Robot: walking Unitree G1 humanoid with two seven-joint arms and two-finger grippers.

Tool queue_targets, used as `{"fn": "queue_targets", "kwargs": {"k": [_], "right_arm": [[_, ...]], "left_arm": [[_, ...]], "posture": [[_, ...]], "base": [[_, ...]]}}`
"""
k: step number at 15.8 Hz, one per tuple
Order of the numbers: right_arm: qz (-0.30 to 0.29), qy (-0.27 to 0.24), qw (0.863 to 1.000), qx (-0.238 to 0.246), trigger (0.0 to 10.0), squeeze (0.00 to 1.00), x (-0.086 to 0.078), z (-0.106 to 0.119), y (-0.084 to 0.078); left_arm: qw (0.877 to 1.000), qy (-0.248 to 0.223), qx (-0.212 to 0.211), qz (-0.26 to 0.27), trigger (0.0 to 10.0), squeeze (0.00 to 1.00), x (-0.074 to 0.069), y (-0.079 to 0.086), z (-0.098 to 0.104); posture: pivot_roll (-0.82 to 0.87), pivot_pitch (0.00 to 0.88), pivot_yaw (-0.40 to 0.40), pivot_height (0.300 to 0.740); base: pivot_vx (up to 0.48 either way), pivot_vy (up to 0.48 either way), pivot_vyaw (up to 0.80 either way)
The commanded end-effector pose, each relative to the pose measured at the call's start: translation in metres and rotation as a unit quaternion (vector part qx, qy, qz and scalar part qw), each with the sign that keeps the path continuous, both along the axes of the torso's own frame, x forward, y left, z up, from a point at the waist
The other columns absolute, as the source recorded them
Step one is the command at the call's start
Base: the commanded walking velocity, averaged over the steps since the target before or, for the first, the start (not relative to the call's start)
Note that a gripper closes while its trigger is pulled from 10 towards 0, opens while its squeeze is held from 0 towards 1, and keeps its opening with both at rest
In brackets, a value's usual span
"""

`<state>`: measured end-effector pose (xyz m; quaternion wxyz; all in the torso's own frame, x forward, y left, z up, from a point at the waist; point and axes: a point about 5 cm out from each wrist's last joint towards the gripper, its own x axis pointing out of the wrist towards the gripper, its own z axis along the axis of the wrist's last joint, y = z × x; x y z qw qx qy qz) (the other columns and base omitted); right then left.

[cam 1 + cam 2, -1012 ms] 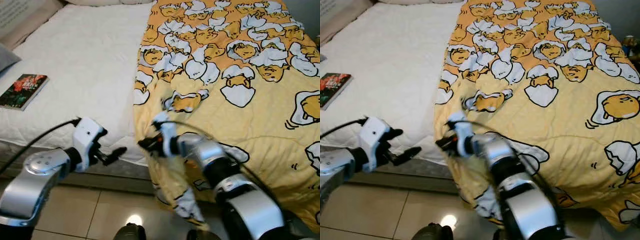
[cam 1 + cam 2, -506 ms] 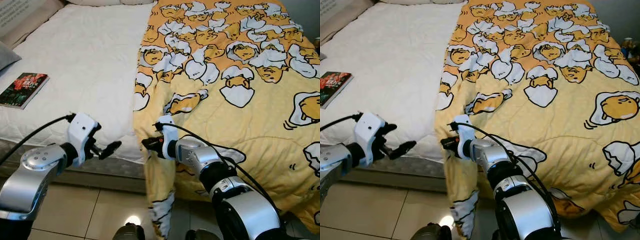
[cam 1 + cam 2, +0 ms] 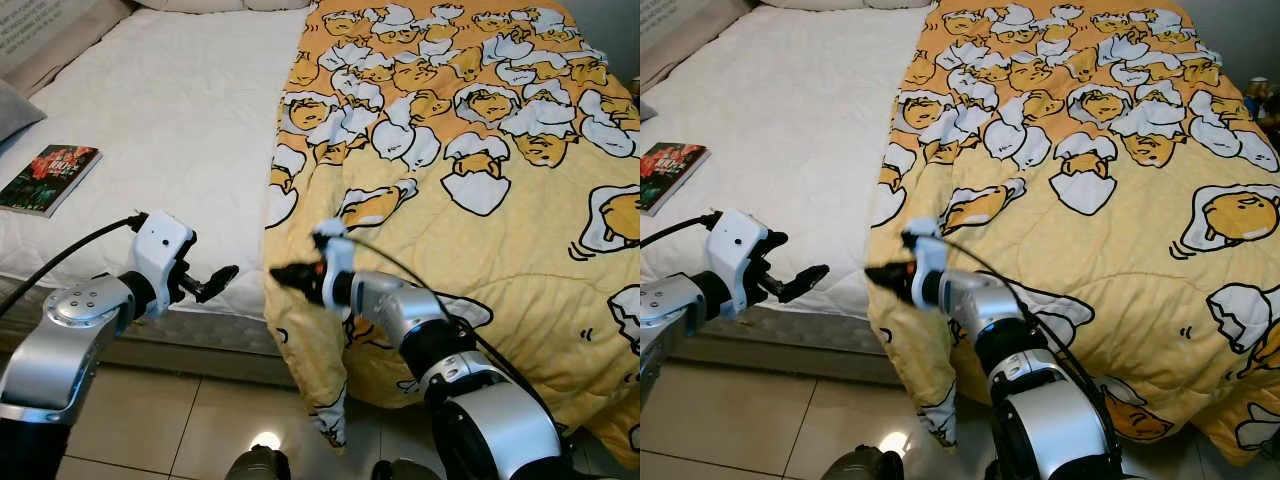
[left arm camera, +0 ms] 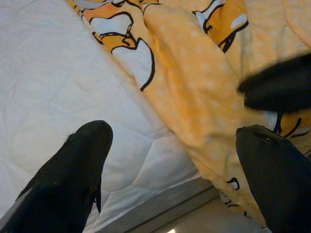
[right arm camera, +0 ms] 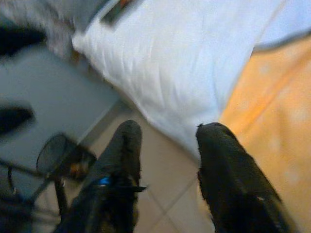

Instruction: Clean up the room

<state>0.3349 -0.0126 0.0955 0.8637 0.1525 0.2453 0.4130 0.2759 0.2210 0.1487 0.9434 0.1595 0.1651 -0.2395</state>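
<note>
I stand at the foot of a bed with a white mattress. A yellow quilt printed with cartoon eggs covers its right half, its long axis running from the head of the bed toward me, and its near left corner droops over the mattress edge toward the tiled floor.

My right hand is at that drooping corner, hovering above the quilt's left edge; its fingers are a little apart with floor and mattress showing between them, so I judge it holds nothing.

My left hand hovers just to the left, over the bare mattress edge, fingers wide open and empty (the quilt edge lies just ahead of them).

A book lies far left on the mattress, nearer my left arm.
</note>
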Motion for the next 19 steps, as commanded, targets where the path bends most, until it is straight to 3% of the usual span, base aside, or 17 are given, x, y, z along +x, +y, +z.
{"fn": "queue_targets", "kwargs": {"k": [1, 3, 5, 6, 7, 8, 9, 11, 13, 14, 16, 19], "right_arm": [[0.004, -0.009, 0.999, 0.033, 10.0, 1.00, -0.002, 0.012, 0.018], [-0.023, -0.033, 0.999, -0.004, 10.0, 1.00, 0.001, 0.010, 0.001], [-0.076, -0.064, 0.994, -0.054, 10.0, 1.00, 0.000, 0.004, -0.026], [-0.130, -0.098, 0.981, -0.105, 10.0, 1.00, -0.006, 0.001, -0.054], [-0.150, -0.102, 0.977, -0.109, 10.0, 1.00, -0.010, 0.000, -0.063], [-0.190, -0.098, 0.971, -0.108, 10.0, 0.20, -0.019, -0.002, -0.078], [-0.225, -0.100, 0.963, -0.108, 10.0, 0.00, -0.029, -0.002, -0.090], [-0.279, -0.123, 0.942, -0.141, 10.0, 0.00, -0.047, 0.000, -0.113], [-0.304, -0.132, 0.931, -0.152, 10.0, 0.00, -0.056, -0.001, -0.126], [-0.321, -0.150, 0.916, -0.188, 10.0, 0.00, -0.068, -0.004, -0.140], [-0.356, -0.122, 0.907, -0.191, 10.0, 0.00, -0.081, -0.011, -0.151], [-0.365, -0.113, 0.905, -0.185, 10.0, 0.00, -0.089, -0.011, -0.152]], "left_arm": [[1.000, -0.012, 0.004, 0.013, 10.0, 0.00, 0.003, 0.004, 0.003], [1.000, -0.018, -0.006, 0.021, 10.0, 0.00, 0.005, 0.000, 0.001], [0.998, -0.032, -0.041, 0.029, 10.0, 0.00, 0.004, -0.011, -0.004], [0.995, -0.048, -0.077, 0.041, 10.0, 0.00, 0.002, -0.027, -0.008], [0.994, -0.054, -0.088, 0.047, 10.0, 0.00, 0.001, -0.032, -0.009], [0.991, -0.063, -0.105, 0.053, 10.0, 0.00, -0.002, -0.042, -0.013], [0.990, -0.058, -0.109, 0.066, 10.0, 0.00, -0.006, -0.047, -0.020], [0.987, -0.052, -0.110, 0.101, 10.0, 0.00, -0.011, -0.049, -0.031], [0.987, -0.054, -0.109, 0.102, 10.0, 0.00, -0.014, -0.052, -0.033], [0.986, -0.059, -0.112, 0.105, 10.0, 0.00, -0.016, -0.053, -0.032], [0.986, -0.063, -0.110, 0.109, 10.0, 0.00, -0.016, -0.053, -0.031], [0.986, -0.066, -0.106, 0.115, 10.0, 0.00, -0.015, -0.051, -0.031]], "posture": [[0.09, 0.028, 0.068, 0.740], [0.08, 0.016, 0.069, 0.740], [0.05, 0.000, 0.075, 0.740], [0.03, 0.000, 0.077, 0.740], [0.02, 0.000, 0.080, 0.740], [0.01, 0.000, 0.081, 0.740], [0.00, 0.000, 0.084, 0.740], [-0.02, 0.000, 0.092, 0.740], [-0.02, 0.000, 0.093, 0.740], [-0.02, 0.000, 0.092, 0.740], [-0.02, 0.000, 0.091, 0.740], [-0.02, 0.000, 0.090, 0.740]], "base": [[0.000, 0.000, 0.00], [0.000, 0.000, 0.00], [0.000, 0.000, 0.00], [0.000, 0.000, 0.00], [0.000, 0.000, 0.00], [0.000, 0.000, 0.00], [0.000, 0.000, 0.00], [0.000, 0.000, 0.00], [0.000, 0.000, 0.00], [0.000, 0.000, 0.00], [0.000, 0.343, 0.00], [0.000, 0.345, -0.14]]}}
